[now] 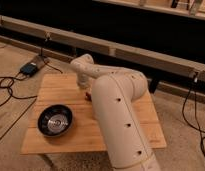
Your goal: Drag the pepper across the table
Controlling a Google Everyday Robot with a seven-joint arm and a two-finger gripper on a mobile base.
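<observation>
The table (56,90) has a light wooden plank top and stands in the middle of the camera view. My white arm reaches over it from the lower right, bending at an elbow near the table's far side. My gripper (85,90) points down at the middle of the table, mostly hidden behind the arm. A small bit of red, the pepper (87,96), shows right at the gripper's tip on the table top. Most of the pepper is hidden by the arm.
A dark round bowl (55,120) sits on the table's front left part. Black cables (8,87) and a blue box (30,69) lie on the floor to the left. A long low rail (146,55) runs behind the table.
</observation>
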